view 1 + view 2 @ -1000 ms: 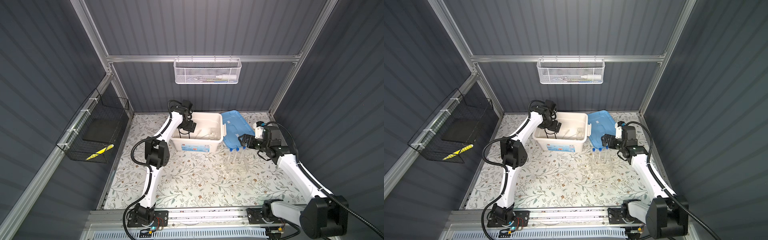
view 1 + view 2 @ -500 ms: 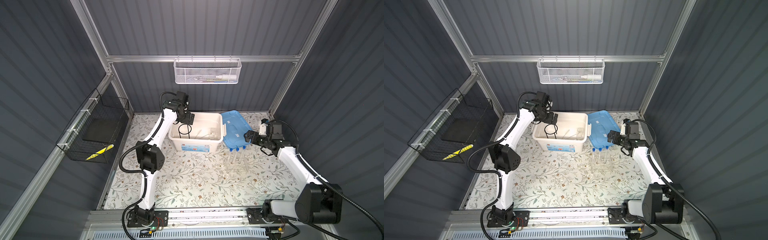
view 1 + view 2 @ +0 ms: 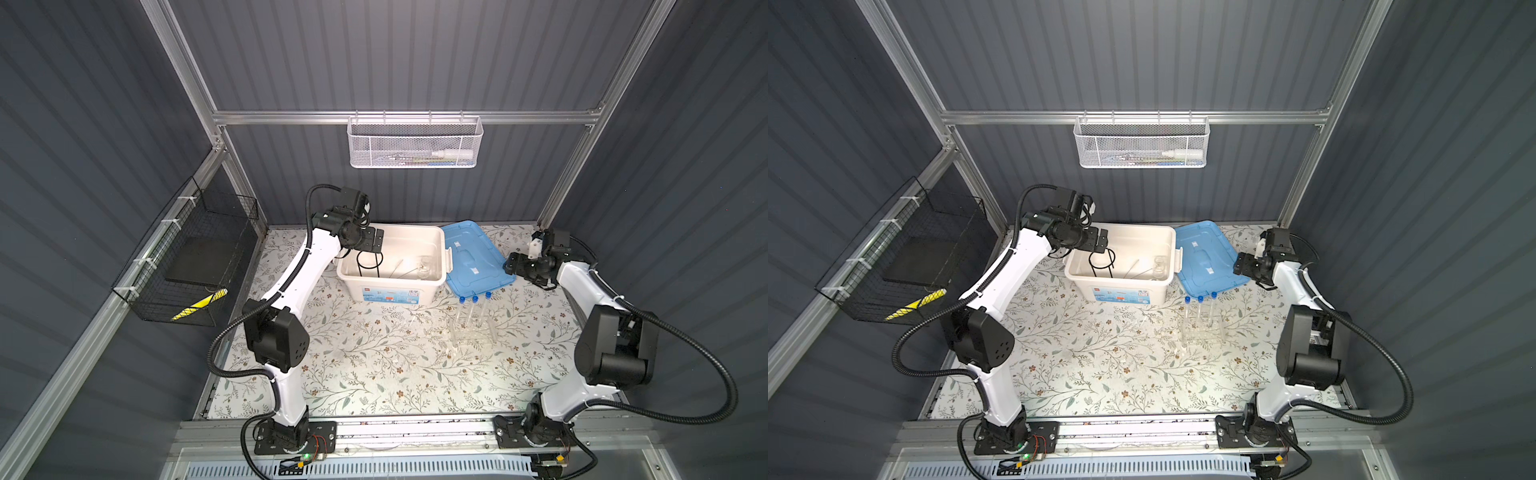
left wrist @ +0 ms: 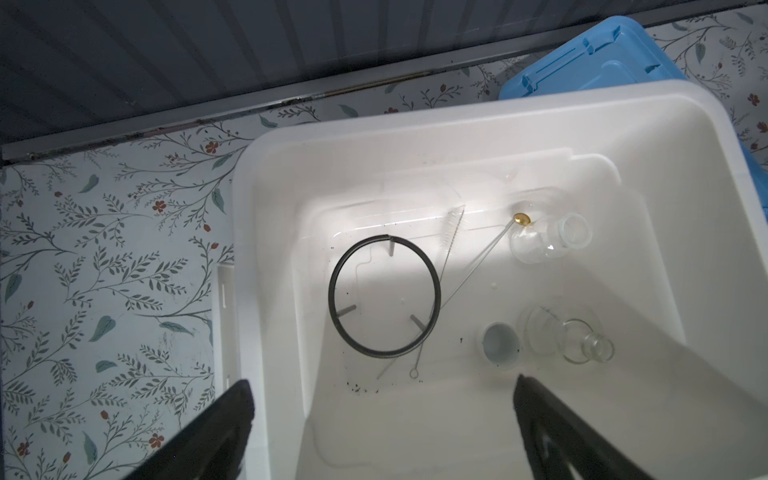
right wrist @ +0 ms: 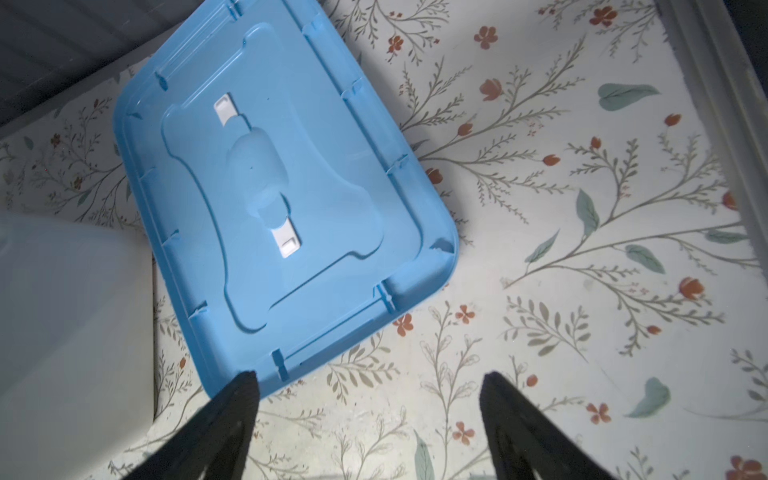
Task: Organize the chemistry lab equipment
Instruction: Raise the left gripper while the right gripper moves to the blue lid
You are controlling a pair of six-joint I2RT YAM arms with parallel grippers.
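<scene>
Left gripper (image 4: 384,384) fingers spread wide, empty, over the white box (image 4: 498,108); black ring tripod (image 4: 331,293) stands just ahead of the fingertips. Right gripper (image 5: 370,378) fingers apart, empty, blue lid (image 5: 291,187) edge by one fingertip.

Tripod (image 4: 331,296) upright in box (image 4: 415,124); tubes (image 3: 473,309) seemingly racked.

Dark grey ribbed wall panels (image 3: 415,54) close in three sides, held by bare aluminium posts (image 3: 179,58) and a crossbar (image 3: 399,117) along the back; from that crossbar hangs a white mesh basket (image 3: 413,145), and on the left wall a black wire basket (image 3: 187,266) — both clear of the table (image 3: 374,374); its top is a pale floral print, brightest toward the front edge, where an aluminium rail (image 3: 415,430) runs.
</scene>
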